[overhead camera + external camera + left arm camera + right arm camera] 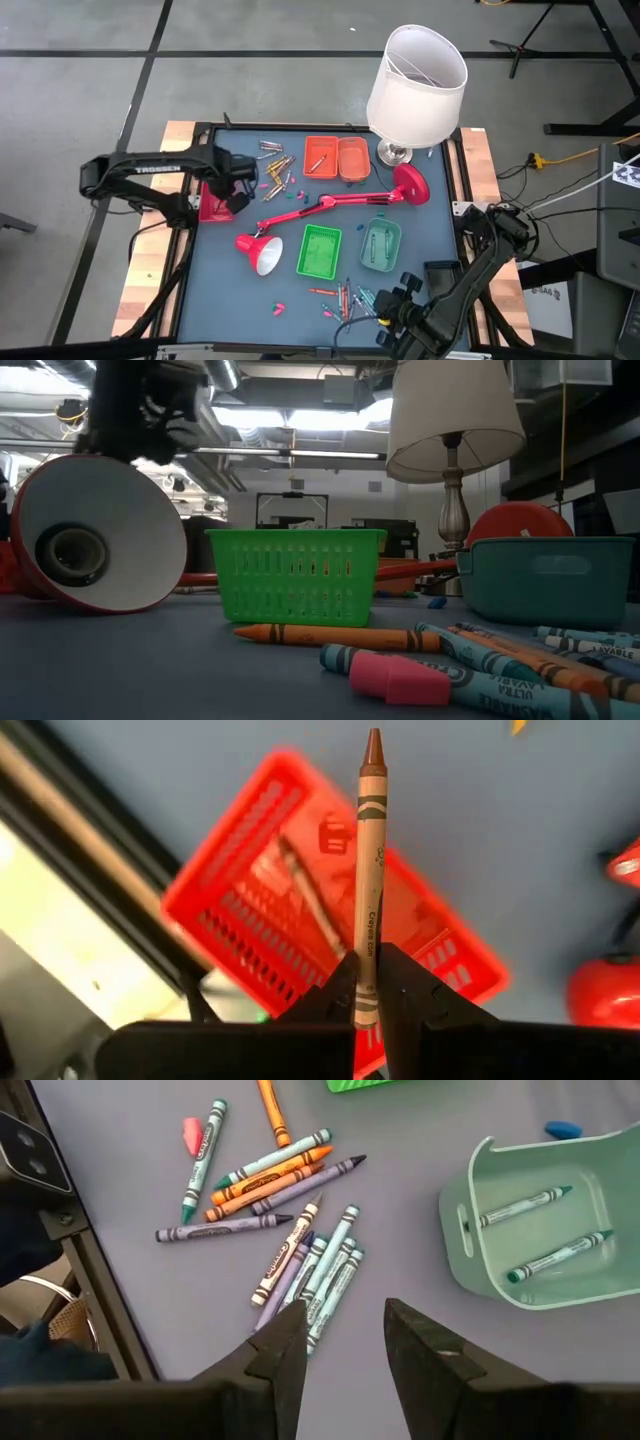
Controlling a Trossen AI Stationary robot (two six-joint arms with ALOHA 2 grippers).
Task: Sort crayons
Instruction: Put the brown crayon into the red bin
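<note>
Crayons are spread over a dark blue table (230,300), with sorting still under way. At the left edge, the left gripper (366,1005) hangs over a red tray (250,900), its fingers clamped on a brown crayon (370,870) that sticks straight out past the fingertips; 1 crayon already lies inside that tray. Just right of it, a loose cluster of crayons (276,165) lies near the table's far side, and beside them sit an orange tray (321,155) and a second, paler orange one (352,158).

A red desk lamp (330,205) lies across the middle, its white-lined shade (95,535) down toward the near left and its round base toward the right. Behind the base stands a table lamp with a white shade (416,82).

Nearer the front are a green basket (319,250) and, to its right, a teal tray (545,1220) holding 2 teal crayons (555,1258). Below these, a second pile of crayons (290,1220) lies on the table (oranges, greys, light blues and a green one), with a pink piece (191,1135) at its edge.

At the near right, the right gripper (345,1330) hovers well above the table beside that pile, its fingers apart and holding nothing.
</note>
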